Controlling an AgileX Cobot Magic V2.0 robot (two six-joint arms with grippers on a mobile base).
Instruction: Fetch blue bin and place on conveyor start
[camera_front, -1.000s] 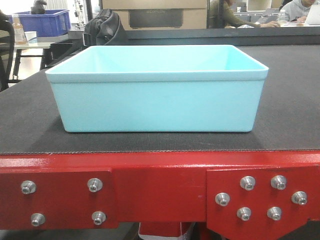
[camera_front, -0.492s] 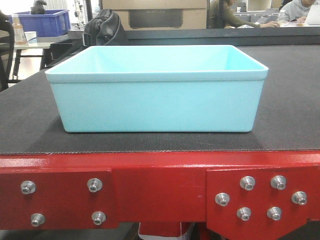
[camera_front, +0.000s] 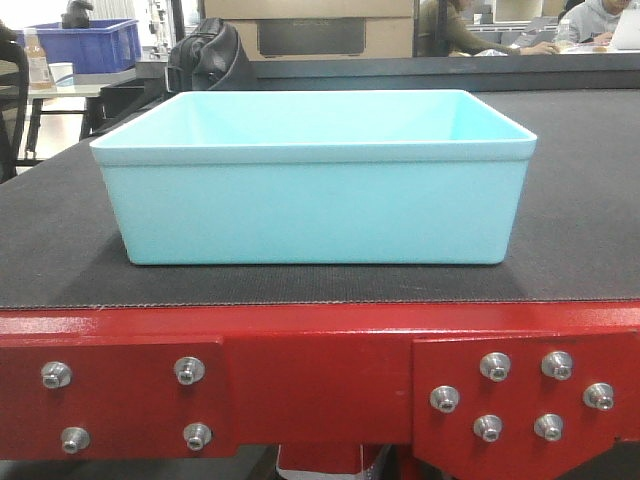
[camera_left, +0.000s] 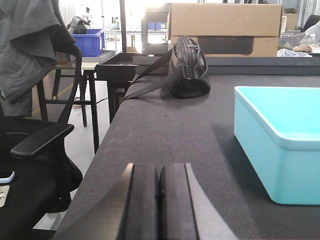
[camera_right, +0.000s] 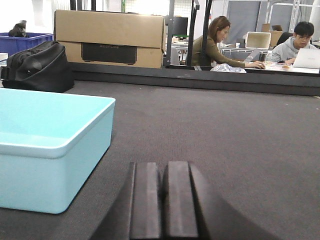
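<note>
Belt: dark conveyor start (camera_front: 60, 250), red frame (camera_front: 320, 370) at its front edge.
Blue bin (camera_front: 315, 185): resting near that front edge, centred.
Left gripper (camera_left: 159, 205): clenched, empty, beside bin.
Right gripper (camera_right: 161, 205): clenched, empty.
Risk: probably slight; a retreating arm could nudge the bin askew.

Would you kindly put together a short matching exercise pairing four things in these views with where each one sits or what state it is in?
Things:
1. blue bin
2. black bag
3. left gripper
4. cardboard box

Places or states:
A. shut, holding nothing, left of the bin
B. far beyond the belt, behind the black bag
C. lying on the belt, strap trailing off its left edge
D. standing on the belt, just behind the red frame

Pairs: 1-D, 2-C, 3-A, 4-B
</note>
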